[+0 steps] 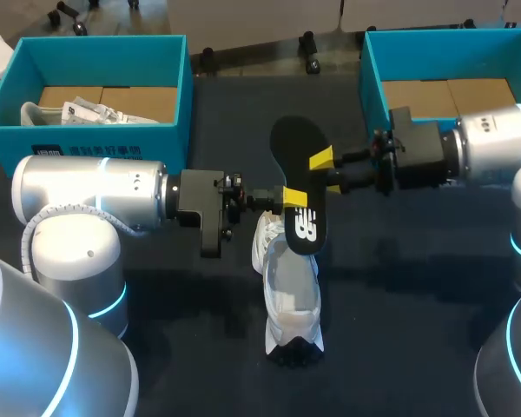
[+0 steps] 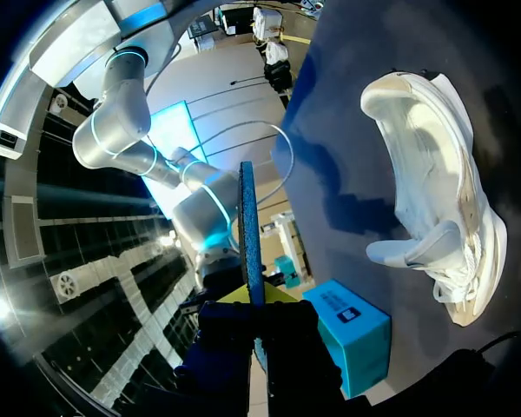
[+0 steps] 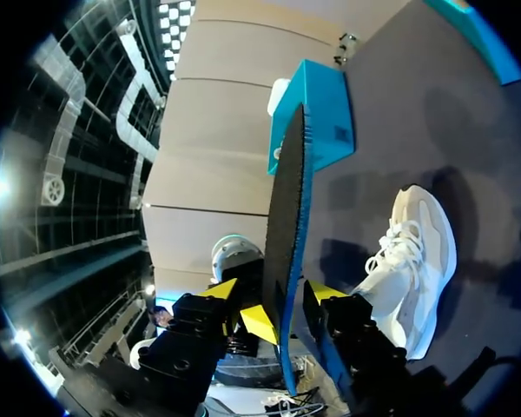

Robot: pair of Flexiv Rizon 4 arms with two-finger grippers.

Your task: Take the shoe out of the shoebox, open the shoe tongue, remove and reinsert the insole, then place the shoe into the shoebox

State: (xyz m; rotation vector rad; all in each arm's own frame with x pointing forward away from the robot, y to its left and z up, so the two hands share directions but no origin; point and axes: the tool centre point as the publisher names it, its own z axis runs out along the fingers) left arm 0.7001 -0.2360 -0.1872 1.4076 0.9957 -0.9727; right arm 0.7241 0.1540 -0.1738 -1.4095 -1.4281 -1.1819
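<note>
Black and flat, the insole [image 1: 295, 146] hangs in the air just above the white shoe [image 1: 291, 295]. Both hands are at it. The left hand [image 1: 288, 198] pinches its side near the middle and the right hand is closing on it nearer the toe end. In both wrist views the insole stands on its thin edge between the yellow tips. The shoe sits on the dark tabletop [image 1: 417, 287] under the insole, with its mouth open to the top.

I think the insole now has to go back in. To do that well, one hand should let go first, so the two do not pull against each other. The other hand should then tip the insole, point one end into the mouth, and slide it in slowly. The shoe is not held, so a hard push could make it scoot away.

There is bare tabletop on both sides of the shoe. The left shoebox [image 1: 181, 91] and the right shoebox [image 1: 373, 82] are at the far edge, well apart from the shoe.
</note>
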